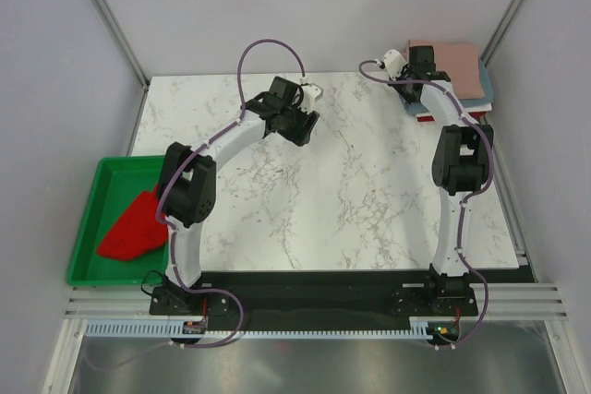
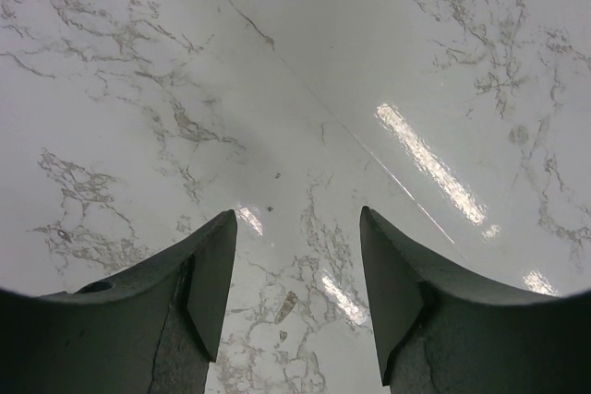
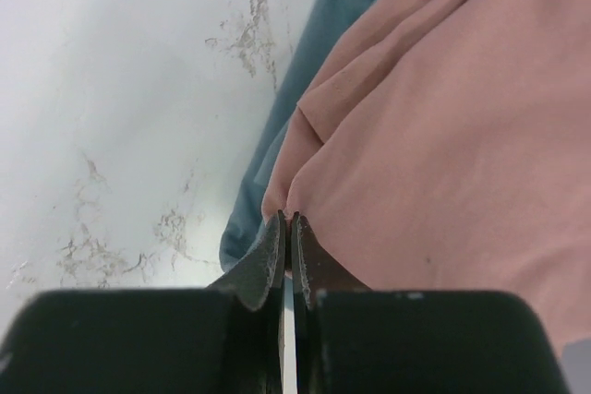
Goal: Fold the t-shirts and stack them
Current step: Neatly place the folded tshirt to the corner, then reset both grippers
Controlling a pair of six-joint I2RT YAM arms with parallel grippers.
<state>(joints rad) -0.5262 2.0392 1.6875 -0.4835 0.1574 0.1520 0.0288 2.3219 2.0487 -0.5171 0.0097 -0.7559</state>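
Right pincer (image 3: 286, 228): fingers pressed together, only a hairline between them, tips right at the folded edge of the dusty-pink soft cloth t-shirt (image 3: 443, 136). You cannot tell from the wrist view whether a layer of cloth is nipped between them or whether they merely touch the fold. Judgement: that edge is the natural handle for tugging or squaring up the top garment, which explains the low, flat approach.

Directly under the pink one, showing at 9 o'clock of it in the wrist view, lies the grey-blue folded cloth t-shirt (image 3: 277, 145), its edge sticking out past the pink. So the two are already stacked, slightly offset. From overhead the stack sits at the 1 o'clock corner of the white marble-patterned tabletop (image 1: 351, 191), out of the working middle, probably to leave room for folding.

Left pincer (image 2: 295, 219): fingers spread wide, nothing between them, only bare marble below. Overhead it hangs at about 11 o'clock, well apart from the stack. It reads as parked and ready.

At 8 o'clock, off the tabletop's left edge, the rectangular green plastic tray (image 1: 83, 237) holds the crumpled bright red cloth t-shirt (image 1: 134, 223), unfolded. Judgement: that one is the remaining work, and your open left arm is the nearer one to fetch it.
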